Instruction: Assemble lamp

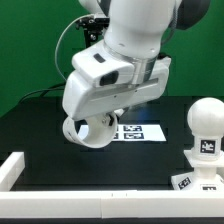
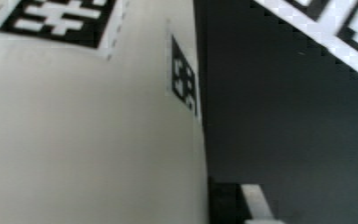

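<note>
Fingers [image 1: 92, 128]: pinching 1 shade [image 1: 88, 130] | 1 bulb [image 1: 205, 117] | 1 base [image 1: 197, 178] | 1 marker board [image 1: 138, 131]

Black worktop [image 1: 40, 125] across the scene, matte and dark. White rail [image 1: 60, 208] along the near edge, with a raised white corner block [image 1: 10, 170] at the exterior view's left end. Marker board [image 1: 140, 131] flat on the worktop toward the back, only its end with square tags visible, the remainder hidden. Green backdrop [image 1: 30, 40] behind, plain and evenly lit. White cable [image 1: 62, 55] looping down in front of the backdrop. In the wrist view, dark worktop surface [image 2: 291, 130] and one tagged white strip [image 2: 336, 30] at a corner, too close to identify surely.
</note>
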Robot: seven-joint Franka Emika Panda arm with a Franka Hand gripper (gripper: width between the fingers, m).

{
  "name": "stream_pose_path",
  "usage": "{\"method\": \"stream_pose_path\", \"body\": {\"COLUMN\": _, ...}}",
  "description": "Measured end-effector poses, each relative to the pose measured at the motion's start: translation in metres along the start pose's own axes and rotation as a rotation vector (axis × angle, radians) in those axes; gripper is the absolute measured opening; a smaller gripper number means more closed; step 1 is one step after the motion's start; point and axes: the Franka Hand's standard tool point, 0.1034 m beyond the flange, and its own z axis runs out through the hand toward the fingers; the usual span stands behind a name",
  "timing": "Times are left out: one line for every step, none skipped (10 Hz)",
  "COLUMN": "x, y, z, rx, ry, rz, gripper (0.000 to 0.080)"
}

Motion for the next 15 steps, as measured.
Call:
{"method": "stream_pose_path", "body": {"x": 0.004, "y": -0.004, "z": 0.001, "rx": -0.045, "ry": 0.004, "rz": 0.005, "gripper": 0.0041}}
{"method": "stream_pose_path", "body": {"x": 0.011, "y": -0.008, "z": 0.002, "rx": -0.098, "ry": 0.015, "rz": -0.012, "gripper": 0.0041}}
{"method": "stream_pose_path", "body": {"x": 0.014, "y": -0.012, "z": 0.003, "rx": -0.112, "ry": 0.021, "rz": -0.022, "gripper": 0.0041}}
{"method": "stream_pose_path", "body": {"x": 0.019, "y": -0.014, "z": 0.003, "rx": -0.167, "ry": 0.033, "rz": -0.048, "gripper": 0.0041}}
{"method": "stream_pose_path", "body": {"x": 0.02, "y": -0.022, "z": 0.006, "rx": -0.233, "ry": 0.041, "rz": -0.161, "gripper": 0.0041}}
{"method": "stream_pose_path", "body": {"x": 0.018, "y": -0.028, "z": 0.008, "rx": -0.288, "ry": 0.032, "rz": -0.283, "gripper": 0.0041}}
{"method": "stream_pose_path", "body": {"x": 0.022, "y": -0.029, "z": 0.006, "rx": -0.329, "ry": 0.043, "rz": -0.342, "gripper": 0.0041}}
{"method": "stream_pose_path", "body": {"x": 0.028, "y": -0.035, "z": 0.006, "rx": -0.381, "ry": 0.075, "rz": -0.373, "gripper": 0.0041}}
{"method": "stream_pose_path", "body": {"x": 0.032, "y": -0.041, "z": 0.008, "rx": -0.406, "ry": 0.101, "rz": -0.364, "gripper": 0.0041}}
{"method": "stream_pose_path", "body": {"x": 0.037, "y": -0.049, "z": 0.009, "rx": -0.443, "ry": 0.131, "rz": -0.377, "gripper": 0.0041}}
{"method": "stream_pose_path", "body": {"x": 0.039, "y": -0.051, "z": 0.009, "rx": -0.464, "ry": 0.144, "rz": -0.373, "gripper": 0.0041}}
{"method": "stream_pose_path", "body": {"x": 0.045, "y": -0.058, "z": 0.007, "rx": -0.512, "ry": 0.181, "rz": -0.368, "gripper": 0.0041}}
{"method": "stream_pose_path", "body": {"x": 0.046, "y": -0.061, "z": 0.009, "rx": -0.583, "ry": 0.182, "rz": -0.48, "gripper": 0.0041}}
{"method": "stream_pose_path", "body": {"x": 0.044, "y": -0.059, "z": 0.014, "rx": -0.663, "ry": 0.174, "rz": -0.566, "gripper": 0.0041}}
{"method": "stream_pose_path", "body": {"x": 0.038, "y": -0.053, "z": 0.02, "rx": -0.723, "ry": 0.161, "rz": -0.623, "gripper": 0.0041}}
